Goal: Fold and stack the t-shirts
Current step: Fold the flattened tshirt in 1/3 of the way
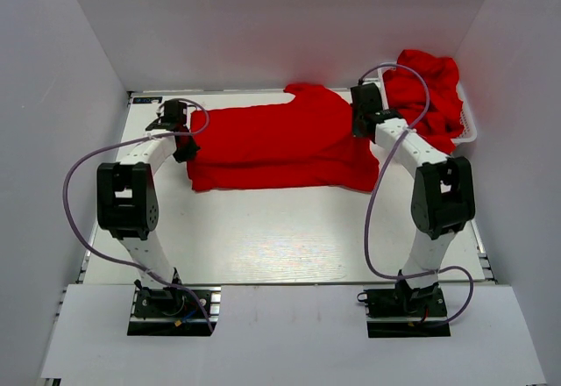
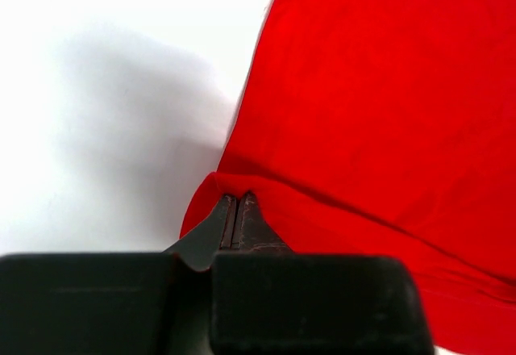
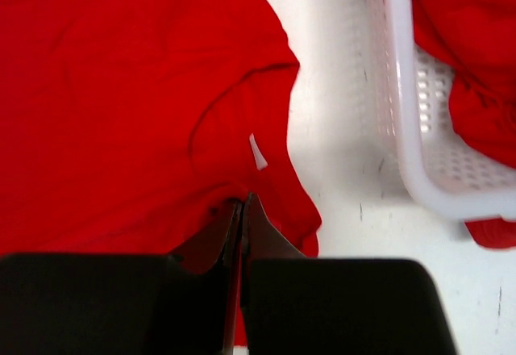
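i've got the left gripper (image 2: 236, 199) pinched shut on the left hem of the t-shirt (image 1: 280, 145), which is spread on the table (image 1: 263, 237). right gripper (image 3: 242, 202) is clamped on its collar-side edge. more red shirts (image 1: 427, 88) are heaped in the white basket (image 1: 470, 130), far right.

White all round here: a plain back wall (image 1: 280, 17), a bare left panel (image 1: 44, 140) and a right panel (image 1: 526, 140) box in a white table (image 1: 263, 237). Soft glare sits mid-table, and a pale board (image 1: 289, 333) covers the near edge.
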Tool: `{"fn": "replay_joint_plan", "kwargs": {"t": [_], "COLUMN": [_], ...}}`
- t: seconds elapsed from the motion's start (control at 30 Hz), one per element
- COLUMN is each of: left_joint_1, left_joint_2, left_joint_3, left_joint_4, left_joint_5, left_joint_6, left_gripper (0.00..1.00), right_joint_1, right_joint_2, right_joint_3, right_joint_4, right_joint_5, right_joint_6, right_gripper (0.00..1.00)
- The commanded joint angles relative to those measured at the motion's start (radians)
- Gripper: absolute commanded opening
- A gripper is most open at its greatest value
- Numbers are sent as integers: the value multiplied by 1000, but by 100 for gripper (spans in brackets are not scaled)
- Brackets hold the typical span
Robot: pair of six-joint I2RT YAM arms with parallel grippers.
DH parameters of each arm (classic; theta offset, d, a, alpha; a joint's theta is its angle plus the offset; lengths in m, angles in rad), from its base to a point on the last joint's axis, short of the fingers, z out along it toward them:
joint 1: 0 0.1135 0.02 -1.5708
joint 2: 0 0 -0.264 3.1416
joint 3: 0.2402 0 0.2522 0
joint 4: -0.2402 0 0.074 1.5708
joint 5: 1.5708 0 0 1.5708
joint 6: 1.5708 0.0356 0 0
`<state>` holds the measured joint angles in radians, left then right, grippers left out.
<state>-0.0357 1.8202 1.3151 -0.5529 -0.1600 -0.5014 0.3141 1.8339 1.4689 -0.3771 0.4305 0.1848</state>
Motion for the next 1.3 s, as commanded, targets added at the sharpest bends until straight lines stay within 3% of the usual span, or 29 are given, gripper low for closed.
{"fn": "replay_joint_plan", "kwargs": {"t": [0.0,0.4,0.43,0.5,0.53,0.57,0.6,0.63,0.67,0.73,0.9,1.03,1.17,1.27], "left_joint_1": [5,5,5,5,5,5,5,5,5,5,5,-13,-13,-23], "left_joint_2": [5,93,105,116,116,116,116,116,116,116,76,24,-2,20], "left_joint_3": [33,87,98,111,128,137,162,174,188,239,292,250,142,103], "left_joint_4": [97,162,150,134,121,111,90,79,68,21,-36,-47,10,-2], "left_joint_5": [0,-1,-1,-13,-25,-36,-50,-59,-68,-92,-75,-6,195,253], "left_joint_6": [52,107,107,107,119,119,119,119,119,119,129,129,139,139], "left_gripper": [0,0,5,31,76,90,100,100,100,100,100,100,100,100], "right_joint_1": [-9,-18,-20,-20,-18,-18,-20,-20,-20,-18,-15,-17,-15,-17], "right_joint_2": [31,188,198,215,225,235,238,246,248,252,176,66,-4,-42], "right_joint_3": [63,206,212,240,248,257,289,301,327,366,337,169,35,-71], "right_joint_4": [82,84,81,76,72,69,60,50,40,-2,-60,-54,-48,-37], "right_joint_5": [-12,-47,-50,-56,-59,-74,-84,-88,-102,-101,-137,-314,-404,-421], "right_joint_6": [-57,-119,-116,-125,-128,-134,-134,-140,-143,-140,-101,-47,22,42], "right_gripper": [0,0,0,0,6,25,37,50,76,88,90,90,90,90]}}
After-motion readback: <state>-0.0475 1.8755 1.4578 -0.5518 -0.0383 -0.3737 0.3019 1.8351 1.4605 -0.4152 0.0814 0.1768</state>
